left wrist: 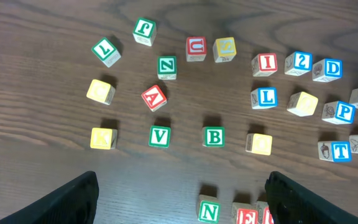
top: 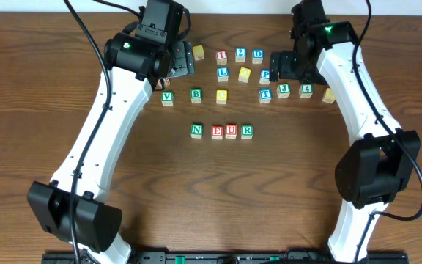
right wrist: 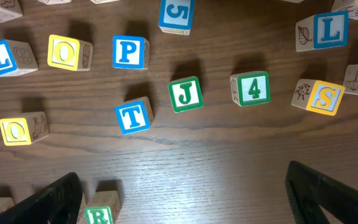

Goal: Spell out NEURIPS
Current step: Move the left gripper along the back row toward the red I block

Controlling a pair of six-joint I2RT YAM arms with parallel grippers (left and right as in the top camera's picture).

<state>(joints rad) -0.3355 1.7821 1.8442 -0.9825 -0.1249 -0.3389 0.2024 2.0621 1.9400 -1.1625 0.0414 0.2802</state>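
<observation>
Green N (top: pixel 195 130), red E (top: pixel 217 132), red U (top: pixel 231 131) and green R (top: pixel 247 131) stand in a row at mid-table. Behind them, red I (top: pixel 221 55) and blue P (top: pixel 265 75) sit among loose cubes. A yellow S (right wrist: pixel 319 96) lies right of the 4 cube, and another yellow S (left wrist: pixel 224 48) is at the back left. My left gripper (top: pixel 176 64) hovers open and empty over the back left, with N (left wrist: pixel 209 211) low between its fingers. The right gripper (top: pixel 280 64) hangs open and empty beside P (right wrist: pixel 129 51), with J and 4 just in front of it.
Loose cubes fill the back: V (top: pixel 167 97), B (top: pixel 195 94), a yellow cube (top: pixel 221 96), L (top: pixel 223 73), 2 (top: pixel 240 53), D (top: pixel 258 55), T (top: pixel 265 94), J (top: pixel 283 90) and 4 (top: pixel 306 90). A second green N (left wrist: pixel 166 66) and a red A (left wrist: pixel 153 97) lie under the left arm.
</observation>
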